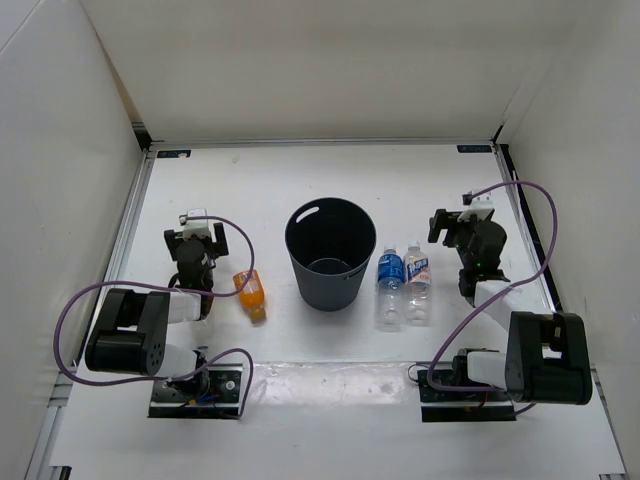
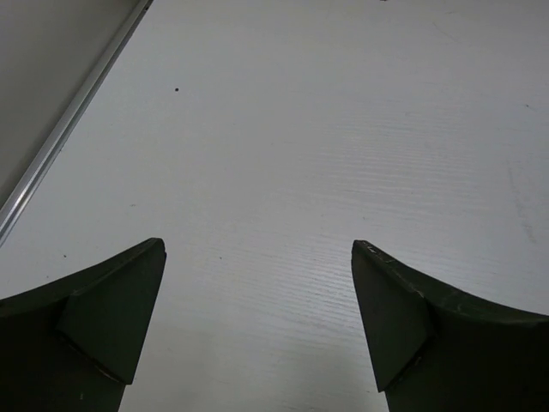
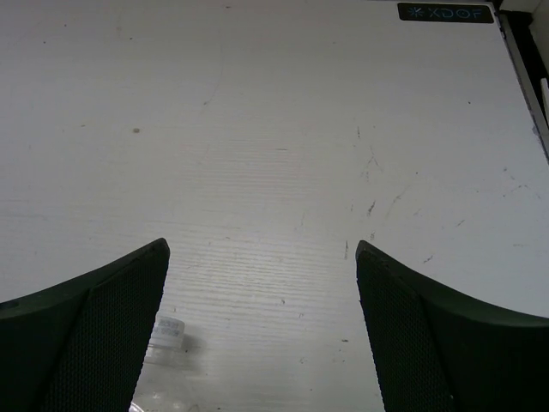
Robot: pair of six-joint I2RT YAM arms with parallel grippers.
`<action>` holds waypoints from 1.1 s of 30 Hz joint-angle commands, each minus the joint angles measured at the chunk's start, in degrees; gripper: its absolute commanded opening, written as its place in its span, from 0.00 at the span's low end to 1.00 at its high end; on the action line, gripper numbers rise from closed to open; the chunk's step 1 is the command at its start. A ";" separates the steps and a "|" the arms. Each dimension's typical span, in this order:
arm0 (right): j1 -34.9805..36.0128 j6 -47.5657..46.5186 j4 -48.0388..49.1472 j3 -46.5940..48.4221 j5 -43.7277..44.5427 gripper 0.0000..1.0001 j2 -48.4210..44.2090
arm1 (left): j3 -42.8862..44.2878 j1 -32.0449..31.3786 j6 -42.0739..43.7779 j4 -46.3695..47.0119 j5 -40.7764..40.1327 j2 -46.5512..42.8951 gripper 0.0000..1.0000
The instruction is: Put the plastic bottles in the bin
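Note:
The dark round bin (image 1: 330, 285) stands upright mid-table. A short orange bottle (image 1: 250, 294) lies to its left. Two clear bottles lie side by side to its right, white caps pointing away: the blue-labelled one (image 1: 390, 288) and the white-and-blue-labelled one (image 1: 418, 286). My left gripper (image 1: 195, 237) hovers open just left of and beyond the orange bottle; in the left wrist view the left gripper (image 2: 257, 247) has only bare table between its fingers. My right gripper (image 1: 455, 227) is open right of and beyond the clear bottles. In the right wrist view the right gripper (image 3: 262, 247) is empty, and a white cap (image 3: 169, 331) shows by its left finger.
White walls enclose the table on the left, back and right. A metal rail (image 2: 69, 120) runs along the left edge. A small black label (image 3: 444, 12) sits at the far right corner. Purple cables loop from both arms.

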 commanded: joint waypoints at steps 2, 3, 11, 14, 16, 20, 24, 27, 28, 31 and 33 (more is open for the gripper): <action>1.02 -0.45 3.45 -0.39 1.10 0.90 0.12 | 1.04 -0.02 0.12 -0.08 1.88 -1.54 1.00; 1.20 -0.45 3.45 -0.30 1.19 0.90 0.04 | 1.12 -0.02 0.11 -0.26 1.88 -1.63 1.00; 1.02 -0.45 3.45 -0.30 1.10 0.90 0.03 | 0.95 -0.02 0.03 -0.09 1.97 -1.54 1.00; 0.94 -0.36 3.36 -0.30 1.10 0.90 0.12 | 0.95 0.07 0.02 -0.17 2.06 -1.45 1.00; 0.67 -0.28 3.36 -0.30 0.84 0.90 0.04 | 0.95 -0.02 -0.06 -0.17 2.06 -1.71 1.00; 2.43 -0.63 3.54 -0.39 4.00 0.90 0.03 | 0.86 0.07 0.11 0.61 1.71 -1.71 1.00; 0.68 -0.02 -0.12 1.96 2.86 0.90 -0.58 | 2.08 -0.10 -1.11 -6.31 -1.19 -8.88 1.00; 0.41 2.01 -7.60 6.79 2.59 0.90 0.12 | 5.77 -0.10 -2.52 -18.43 -4.60 -16.09 1.00; -1.68 2.27 -8.23 7.25 2.42 0.90 0.21 | 8.48 -0.02 -2.52 -25.24 -5.14 -17.43 1.00; -1.88 2.54 -8.86 7.00 2.33 0.90 -0.84 | 12.45 -0.02 -4.19 -35.09 -7.34 -23.58 1.00; -1.88 2.01 -8.85 6.55 0.31 0.90 -2.59 | 15.87 -0.10 -4.98 -39.34 -8.39 -24.74 1.00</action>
